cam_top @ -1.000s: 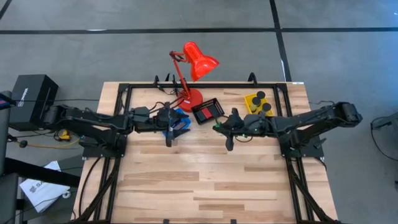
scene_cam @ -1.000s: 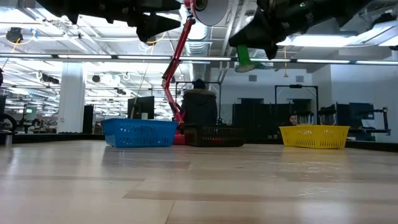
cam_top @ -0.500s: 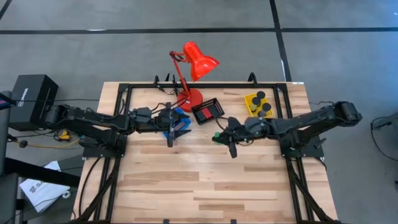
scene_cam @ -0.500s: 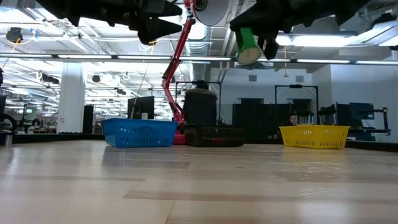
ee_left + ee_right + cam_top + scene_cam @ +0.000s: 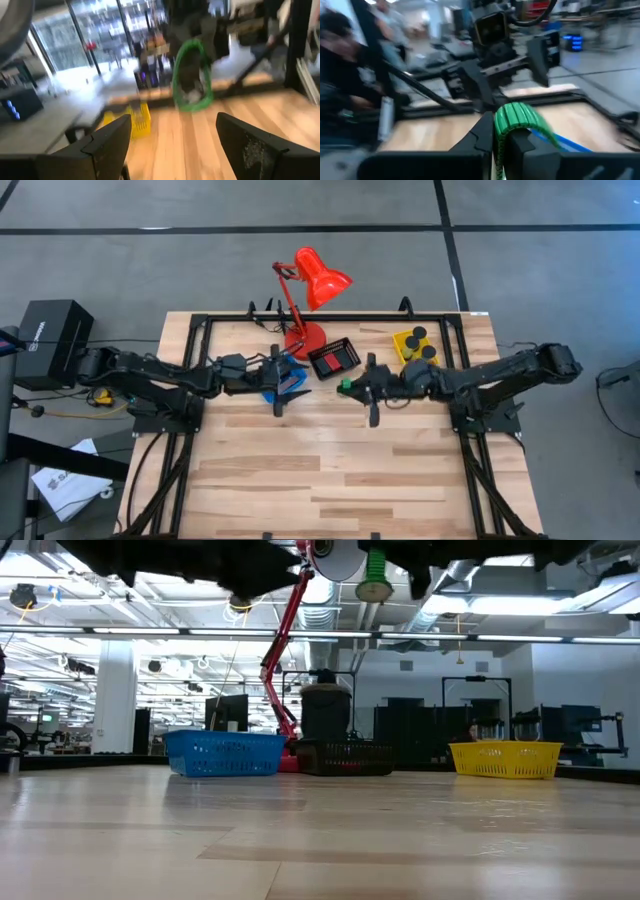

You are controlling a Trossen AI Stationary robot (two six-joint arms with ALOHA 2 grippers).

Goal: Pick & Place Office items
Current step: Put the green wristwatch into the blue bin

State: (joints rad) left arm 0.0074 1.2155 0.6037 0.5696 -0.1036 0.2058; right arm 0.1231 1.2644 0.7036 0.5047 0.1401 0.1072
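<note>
Green stubby cylinder (image 5: 343,386) hangs in the air, pinched between the fingers of the right gripper (image 5: 352,387), high over the table (image 5: 330,470) just in front of the black tray (image 5: 334,358); from table height it shows near the ceiling lights (image 5: 375,576), well clear of the wood. The near half of the table is bare planks. The left gripper (image 5: 296,383) hovers over the blue tray (image 5: 287,370), its fingers spread apart with nothing between them, pointing across at the right gripper.

Along the far edge stand three trays. The blue one, left of centre, is mostly covered by the left arm, so what it holds cannot be made out. The black one in the middle carries a red block (image 5: 340,357) and what looks like a darker piece beside it. The yellow tray (image 5: 408,340), toward the far right corner, holds black round pieces (image 5: 419,334).

A red desk lamp (image 5: 310,284) stands on its base at the far edge between the blue and black trays, its shade leaning out beyond the table. Off the left edge sits a black box (image 5: 50,332).
</note>
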